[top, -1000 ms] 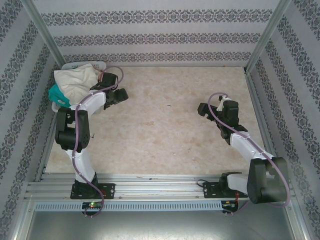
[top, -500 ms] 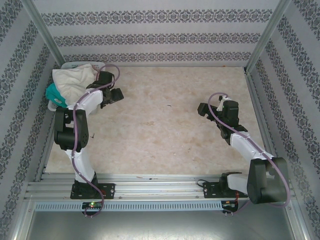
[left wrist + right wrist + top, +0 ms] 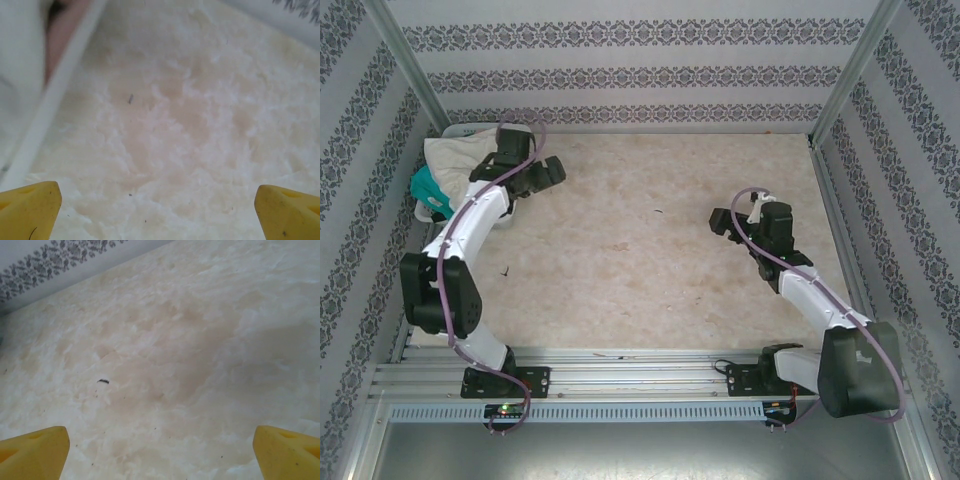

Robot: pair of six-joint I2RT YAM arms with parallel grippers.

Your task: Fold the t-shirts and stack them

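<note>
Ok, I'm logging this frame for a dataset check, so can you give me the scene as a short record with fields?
shirts: cream t-shirt heaped in the far-left corner, teal t-shirt poking out at its near side
container: basket holding the heap
left gripper: open, empty, over bare table beside the basket
right gripper: open, empty, over the table's right half
folding: not yet begun
</note>
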